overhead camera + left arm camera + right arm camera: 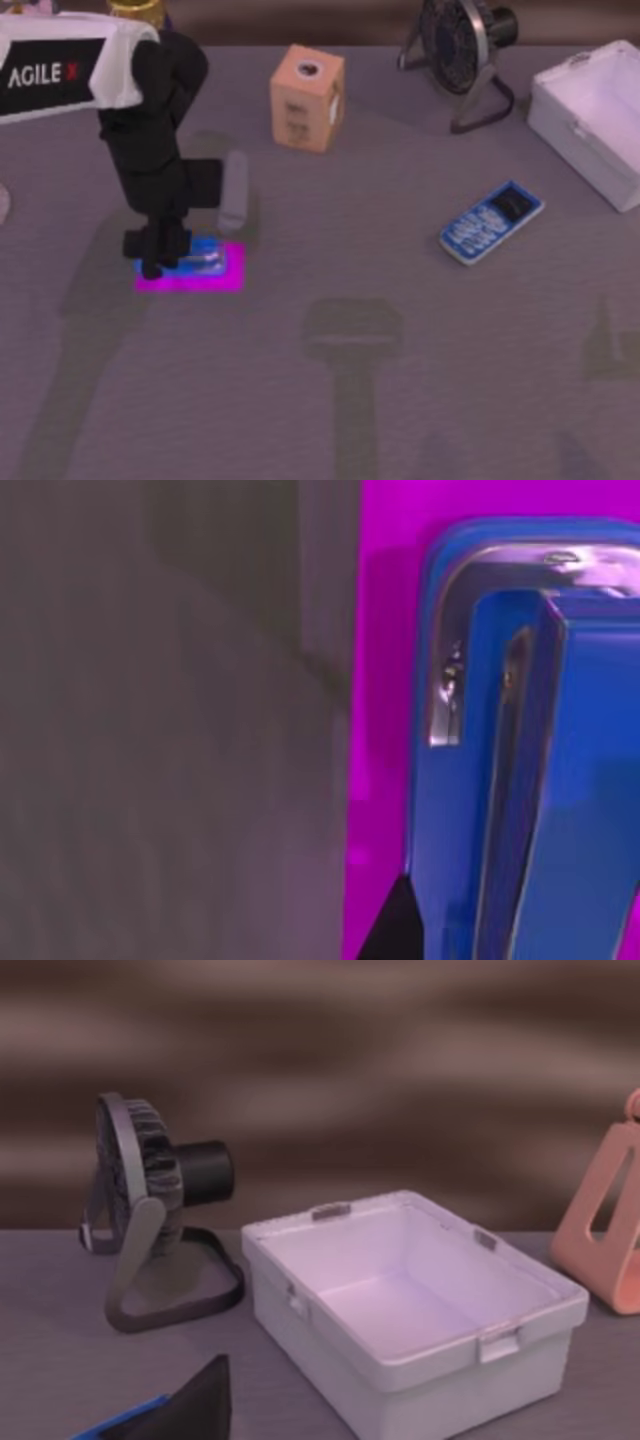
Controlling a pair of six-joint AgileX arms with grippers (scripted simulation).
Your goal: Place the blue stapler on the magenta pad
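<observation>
- I count one blue stapler [205,254] and one magenta pad [215,278], both at the lower left of the top view; the stapler lies on the pad, with magenta showing below it and at its right end.
- My left gripper [160,250] stands straight over the stapler's left end. I cannot tell whether its fingers are clenched on the stapler or released; the arm hides them from above.
- In the left wrist view the stapler [520,780] fills the right side of the frame, its silvery strip curving at the upper right, with a band of the pad [380,680] beside it and the grey table [150,730] at the left.
- My right arm is not seen in the top view, and its wrist camera looks across the table.
- Other things, one of each: an orange box [307,97] at upper centre, a grey fan [462,55] at the upper right, a white bin [592,115] at the far right edge, and a blue-and-white phone [491,222] right of centre.
- The right wrist view shows the fan [155,1215] at the left, the bin [415,1305] in the middle, and one orange stand [610,1230] at the right edge.
</observation>
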